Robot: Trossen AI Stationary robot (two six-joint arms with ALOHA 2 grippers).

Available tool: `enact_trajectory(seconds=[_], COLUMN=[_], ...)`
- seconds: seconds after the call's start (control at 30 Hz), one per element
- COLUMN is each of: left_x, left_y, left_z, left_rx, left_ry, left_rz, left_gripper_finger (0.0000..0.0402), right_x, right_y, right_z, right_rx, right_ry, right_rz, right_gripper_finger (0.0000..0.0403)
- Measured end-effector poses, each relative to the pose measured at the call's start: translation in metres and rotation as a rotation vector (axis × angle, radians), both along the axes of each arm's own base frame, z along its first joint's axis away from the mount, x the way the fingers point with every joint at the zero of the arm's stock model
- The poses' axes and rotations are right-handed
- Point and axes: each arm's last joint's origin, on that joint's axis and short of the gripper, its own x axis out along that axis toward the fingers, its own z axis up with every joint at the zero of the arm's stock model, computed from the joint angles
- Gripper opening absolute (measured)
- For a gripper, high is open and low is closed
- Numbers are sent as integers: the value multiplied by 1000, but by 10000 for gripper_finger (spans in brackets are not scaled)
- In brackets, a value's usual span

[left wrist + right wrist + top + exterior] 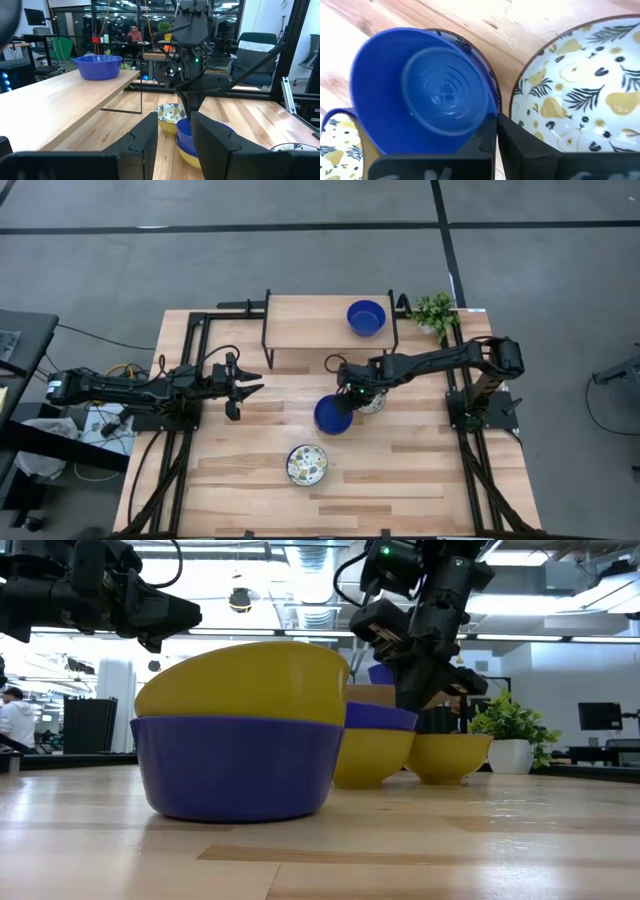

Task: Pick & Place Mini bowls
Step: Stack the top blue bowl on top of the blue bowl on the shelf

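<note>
A blue mini bowl sits nested in a yellow-sided patterned bowl at mid-table, and my right gripper is shut on its rim. Beside it, under the right arm, stands a second patterned mini bowl. Another patterned bowl rests in a second blue mini bowl on the table nearer the front edge. A third blue mini bowl stands on the raised shelf at the back. My left gripper hovers open at the table's left, touching nothing. My right gripper pinches the blue bowl's rim on the side facing the neighbouring patterned bowl. One finger is inside the bowl and the other one is outside. The fingers slant down from above and from the table's right. The bowl is tilted, its underside in the lower bowl.
A small green plant stands at the back right corner beside the shelf's black frame. Bare wood lies along the front and the right of the table. People and desks show in the room beyond.
</note>
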Motion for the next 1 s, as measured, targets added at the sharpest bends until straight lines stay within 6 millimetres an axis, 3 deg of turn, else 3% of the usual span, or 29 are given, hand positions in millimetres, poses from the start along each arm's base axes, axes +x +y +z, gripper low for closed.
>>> enact_trajectory(seconds=[0.57,0.77,1.0], left_x=[0,0,0], left_y=[0,0,0], left_z=[0,0,1], left_rx=[0,0,0], left_ry=[-2,-5,-10], left_rz=[0,0,0], left_gripper_finger=[116,116,116], right_x=[-9,-11,-29], right_y=[0,1,0], right_z=[24,46,72], right_rx=[-15,5,84], right_ry=[-49,-128,-201], right_rz=[6,71,158], right_gripper_finger=[0,0,0])
